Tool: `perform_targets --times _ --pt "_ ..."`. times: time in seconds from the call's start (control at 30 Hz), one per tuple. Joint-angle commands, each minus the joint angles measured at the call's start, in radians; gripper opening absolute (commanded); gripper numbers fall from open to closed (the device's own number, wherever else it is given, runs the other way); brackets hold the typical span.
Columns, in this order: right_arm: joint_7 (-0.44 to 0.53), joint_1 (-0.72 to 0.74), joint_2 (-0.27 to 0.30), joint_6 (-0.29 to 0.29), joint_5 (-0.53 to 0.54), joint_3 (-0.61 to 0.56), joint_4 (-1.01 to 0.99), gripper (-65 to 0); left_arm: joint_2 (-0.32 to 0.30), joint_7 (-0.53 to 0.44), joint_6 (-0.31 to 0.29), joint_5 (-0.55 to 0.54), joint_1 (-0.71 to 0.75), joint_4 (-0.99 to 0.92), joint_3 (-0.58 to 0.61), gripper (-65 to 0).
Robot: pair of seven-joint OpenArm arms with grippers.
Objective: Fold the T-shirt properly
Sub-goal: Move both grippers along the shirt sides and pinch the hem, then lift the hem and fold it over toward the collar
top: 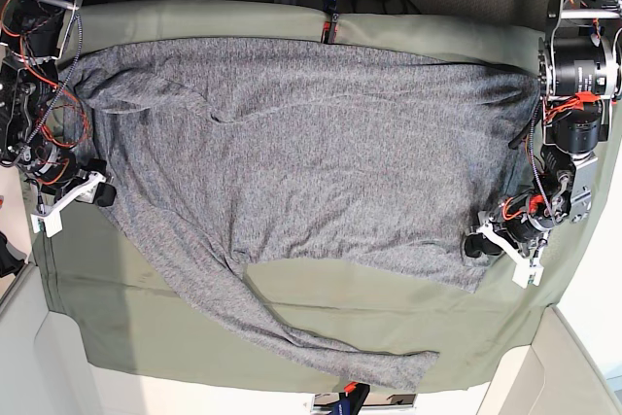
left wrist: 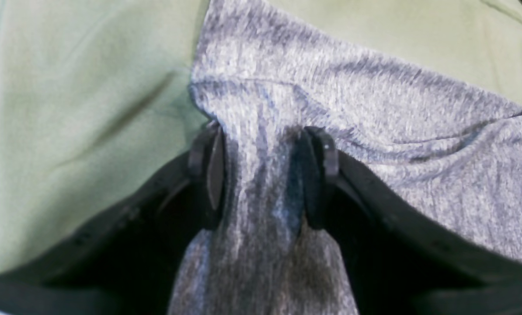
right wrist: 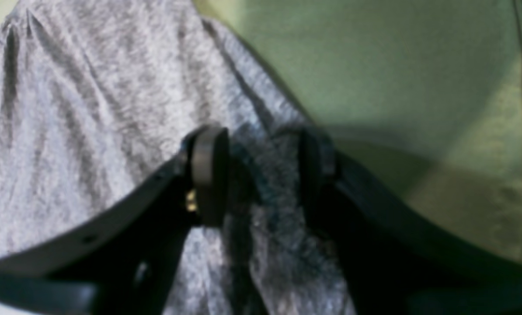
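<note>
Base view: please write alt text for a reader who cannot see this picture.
A large heather-grey knit T-shirt lies spread across an olive-green table cloth, one long sleeve trailing toward the near edge. The right gripper sits at the shirt's left edge and the left gripper at its right corner, each with fabric between its jaws.

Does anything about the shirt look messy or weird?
Yes. The T-shirt lies flat across the green table cloth, but one long sleeve trails off crookedly toward the cloth's near edge instead of lying straight. Fabric also bunches up in a ridge between each gripper's jaws in the wrist views.
</note>
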Motion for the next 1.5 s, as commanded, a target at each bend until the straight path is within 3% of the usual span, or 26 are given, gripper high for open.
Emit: perform_targets --times 0.0,0.5,0.63,0.83,0.93,1.1,1.23,1.33,1.43,1.47 --pt "0.020 0.025 0.011 0.003 -0.001 0.003 0.013 -38.3 -0.014 -0.018 -0.022 -0.016 -0.030 0.011 -0.003 -38.5" --pt "0.069 0.075 0.011 0.002 -0.045 0.003 0.010 -38.2 -0.015 0.006 -0.021 -0.016 -0.030 0.011 -0.003 -38.4" --pt "0.076 0.077 0.011 0.002 -0.048 0.003 -0.029 -34.4 -0.014 0.008 -0.021 -0.016 -0.030 0.011 -0.003 -38.4" --pt "0.082 0.075 0.009 0.010 -0.044 0.003 -0.104 -34.1 -0.014 0.005 -0.021 -0.017 -0.030 0.011 -0.003 -38.4" --pt "0.082 0.074 -0.010 0.047 -0.044 0.003 -0.111 -34.2 -0.014 0.005 -0.021 -0.017 -0.030 0.011 -0.003 -38.5" --pt "0.082 0.074 -0.061 0.047 -0.028 0.003 -0.110 -34.2 -0.015 0.004 -0.061 -0.017 -0.030 0.012 -0.003 -44.2" --pt "0.082 0.074 -0.084 0.048 -0.029 0.003 -0.108 -34.8 -0.015 -0.016 -0.086 -0.021 -0.033 0.017 -0.003 -45.1" --pt "0.082 0.074 -0.079 0.048 -0.032 0.003 -0.108 -46.7 -0.018 -0.048 -0.086 -0.021 -0.033 0.026 -0.003 -48.9" --pt "0.090 0.074 -0.076 0.048 -0.063 0.003 -0.106 -65.0 -0.021 -0.101 -0.086 -0.013 -0.033 0.026 -0.003 -61.4" --pt "0.097 0.074 -0.074 0.048 -0.068 0.003 -0.106 -65.0 -0.020 -0.116 -0.086 0.000 -0.033 0.026 -0.003 -65.0"
